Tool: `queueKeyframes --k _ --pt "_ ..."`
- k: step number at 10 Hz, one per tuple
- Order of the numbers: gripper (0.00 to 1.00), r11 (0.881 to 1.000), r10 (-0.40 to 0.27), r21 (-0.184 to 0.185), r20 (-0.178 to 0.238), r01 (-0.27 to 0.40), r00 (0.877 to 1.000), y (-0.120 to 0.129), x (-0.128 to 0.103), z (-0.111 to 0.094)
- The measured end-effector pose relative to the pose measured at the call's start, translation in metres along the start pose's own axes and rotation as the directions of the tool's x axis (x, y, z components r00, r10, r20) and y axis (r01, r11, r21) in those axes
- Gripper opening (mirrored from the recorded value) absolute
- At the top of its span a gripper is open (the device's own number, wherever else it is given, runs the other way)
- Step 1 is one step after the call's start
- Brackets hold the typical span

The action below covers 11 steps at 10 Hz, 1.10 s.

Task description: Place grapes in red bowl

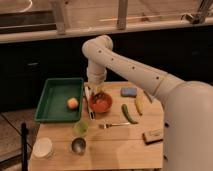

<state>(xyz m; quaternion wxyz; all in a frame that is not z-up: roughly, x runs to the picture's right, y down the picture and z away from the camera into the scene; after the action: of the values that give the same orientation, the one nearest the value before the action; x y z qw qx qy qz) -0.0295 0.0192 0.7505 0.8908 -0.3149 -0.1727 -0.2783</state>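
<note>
The red bowl [101, 104] stands on the wooden table [120, 149], just right of the green tray [56, 94]. My gripper [95, 92] hangs at the end of the white arm, right over the bowl's left rim. I cannot make out the grapes; no dark bunch shows on the table or in the tray, and I can't tell what is at the gripper. The yellow-orange apple [73, 103] lies in the tray.
A green cup [81, 128], a metal cup [78, 145] and a white bowl [43, 147] stand at the front left. A blue sponge [128, 92], a banana [139, 104], a green vegetable [129, 114], a fork [112, 125] and a brown bar [152, 135] lie to the right.
</note>
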Motion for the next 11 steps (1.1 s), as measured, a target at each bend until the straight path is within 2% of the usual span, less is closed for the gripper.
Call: queueKeyframes --k 5,11 --pt "0.0 0.996 0.084 -0.002 0.017 -0.084 0.996 0.026 0.013 0.007" --pt "0.0 0.995 0.103 -0.009 0.028 -0.103 0.994 0.032 0.02 0.013"
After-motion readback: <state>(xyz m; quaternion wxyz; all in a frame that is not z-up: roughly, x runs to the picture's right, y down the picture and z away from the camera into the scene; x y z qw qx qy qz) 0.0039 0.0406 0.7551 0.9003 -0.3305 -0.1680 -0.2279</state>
